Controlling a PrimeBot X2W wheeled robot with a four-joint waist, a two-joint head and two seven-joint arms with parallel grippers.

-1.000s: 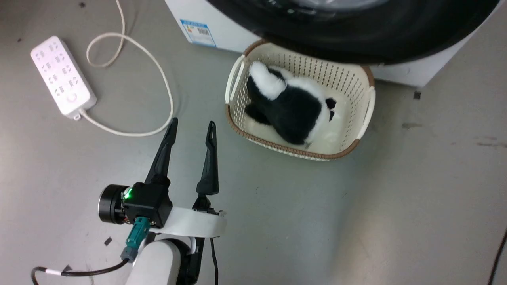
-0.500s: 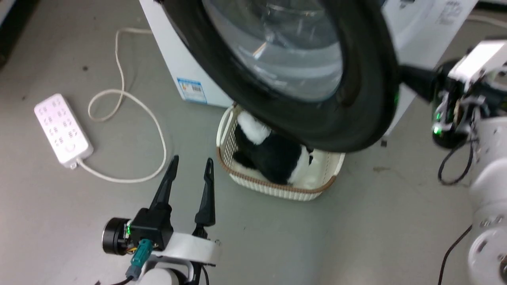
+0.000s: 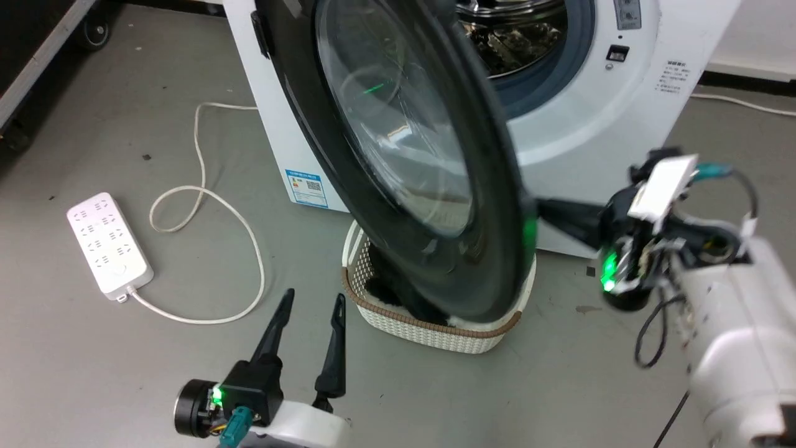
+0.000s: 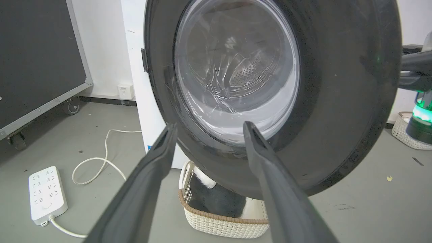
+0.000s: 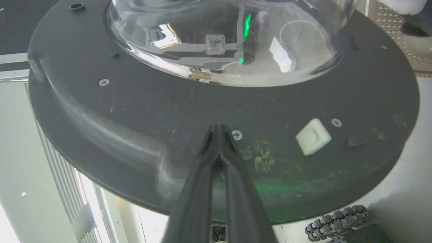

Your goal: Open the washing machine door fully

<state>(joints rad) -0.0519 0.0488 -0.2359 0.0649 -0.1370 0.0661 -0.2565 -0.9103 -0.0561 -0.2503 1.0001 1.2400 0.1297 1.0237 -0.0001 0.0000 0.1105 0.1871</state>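
The washing machine door [image 3: 398, 155] looks stiff, heavy, slick — best pushed at its rim; right gripper [image 5: 218, 128] pinched closed, left gripper [image 3: 314, 296] splayed, both empty.

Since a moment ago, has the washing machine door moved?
Yes: against the washing machine, the door has swung further open, leftward, baring the drum opening.

Left claw [image 4: 210, 125] wide apart before the washing machine door [image 4: 337, 101]; basket [image 4: 219, 226] beneath; power strip [image 4: 45, 192] on floor
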